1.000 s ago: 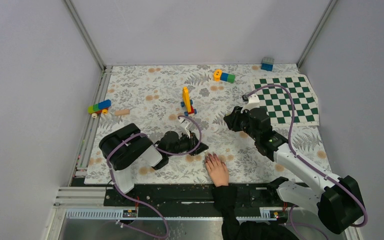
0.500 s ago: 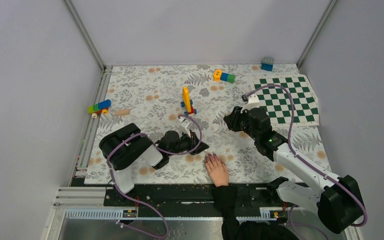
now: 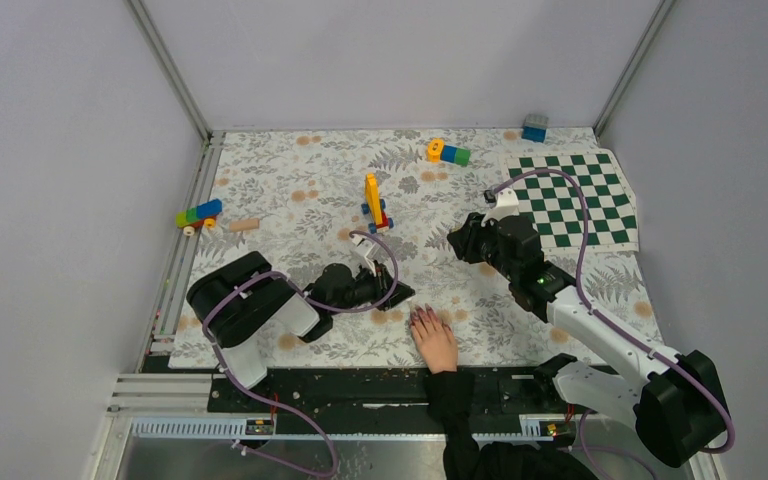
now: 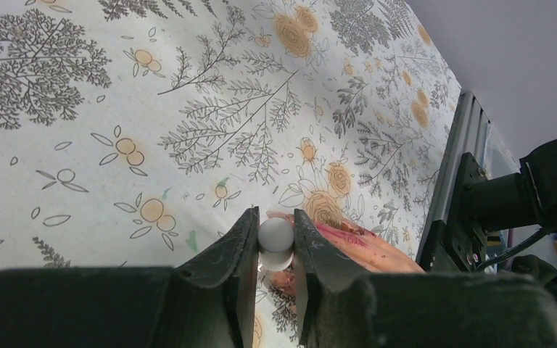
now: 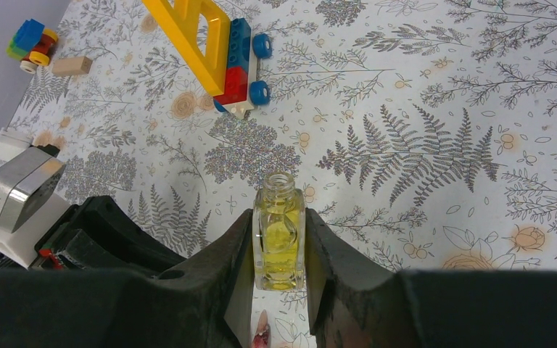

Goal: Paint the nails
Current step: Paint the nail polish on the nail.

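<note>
A pale hand (image 3: 435, 343) in a black sleeve lies flat on the floral cloth at the near edge. Its dark red nails (image 3: 421, 315) point away from me. My left gripper (image 3: 400, 294) hovers low just left of the fingertips, shut on a round whitish brush cap (image 4: 275, 239). In the left wrist view the red-stained fingers (image 4: 362, 243) lie right behind the jaws. My right gripper (image 3: 457, 243) is farther back and to the right, shut on an open bottle of yellow liquid (image 5: 279, 239). One red nail (image 5: 262, 335) shows below that bottle.
A yellow, red and blue brick build (image 3: 373, 203) stands mid-table. Orange, blue and green bricks (image 3: 447, 152) lie at the back, a blue-green block (image 3: 534, 127) in the far corner. A checkered mat (image 3: 580, 195) is at right. Coloured bricks (image 3: 198, 213) and a wooden block (image 3: 244, 224) lie at left.
The left arm's elbow has swung a little to the left and its gripper has edged slightly back from the hand. The right arm and the hand have not moved.
</note>
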Controlling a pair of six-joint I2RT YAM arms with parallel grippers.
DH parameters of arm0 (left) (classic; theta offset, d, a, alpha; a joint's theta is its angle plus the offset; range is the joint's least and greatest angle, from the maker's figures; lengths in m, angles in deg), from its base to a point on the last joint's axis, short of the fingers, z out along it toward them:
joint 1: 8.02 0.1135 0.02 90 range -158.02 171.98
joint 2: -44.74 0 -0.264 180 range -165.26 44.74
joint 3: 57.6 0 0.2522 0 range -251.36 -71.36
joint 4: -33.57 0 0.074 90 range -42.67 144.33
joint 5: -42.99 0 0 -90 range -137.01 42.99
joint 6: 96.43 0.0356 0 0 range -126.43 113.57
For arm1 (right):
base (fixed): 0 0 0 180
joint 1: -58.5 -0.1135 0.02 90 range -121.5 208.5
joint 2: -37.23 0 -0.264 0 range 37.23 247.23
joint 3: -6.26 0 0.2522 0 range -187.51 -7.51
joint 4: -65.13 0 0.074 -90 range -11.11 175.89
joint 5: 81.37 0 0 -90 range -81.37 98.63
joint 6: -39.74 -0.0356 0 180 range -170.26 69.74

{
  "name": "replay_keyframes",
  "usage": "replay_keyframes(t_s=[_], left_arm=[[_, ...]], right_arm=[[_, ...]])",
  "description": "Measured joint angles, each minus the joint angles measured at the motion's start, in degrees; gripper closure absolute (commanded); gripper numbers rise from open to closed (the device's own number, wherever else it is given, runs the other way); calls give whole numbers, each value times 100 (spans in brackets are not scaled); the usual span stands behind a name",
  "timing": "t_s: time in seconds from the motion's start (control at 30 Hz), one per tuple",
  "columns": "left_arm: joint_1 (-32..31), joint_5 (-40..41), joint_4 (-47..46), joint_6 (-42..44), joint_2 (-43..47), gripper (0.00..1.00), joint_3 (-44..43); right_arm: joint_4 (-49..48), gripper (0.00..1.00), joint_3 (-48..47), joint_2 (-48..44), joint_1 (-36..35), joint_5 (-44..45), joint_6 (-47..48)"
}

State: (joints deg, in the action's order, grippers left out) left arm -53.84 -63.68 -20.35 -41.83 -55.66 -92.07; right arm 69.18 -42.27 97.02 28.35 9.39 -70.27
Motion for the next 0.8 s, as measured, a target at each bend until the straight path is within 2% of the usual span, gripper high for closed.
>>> replay_keyframes(t_s=[0.27, 0.8], left_arm=[[-39, 0, -63, -22, 105, 100, 275], [-98, 0, -109, -15, 107, 100, 179]], right_arm=[[0, 100, 2, -11, 2, -72, 0], [11, 100, 0, -81, 4, -151, -2]])
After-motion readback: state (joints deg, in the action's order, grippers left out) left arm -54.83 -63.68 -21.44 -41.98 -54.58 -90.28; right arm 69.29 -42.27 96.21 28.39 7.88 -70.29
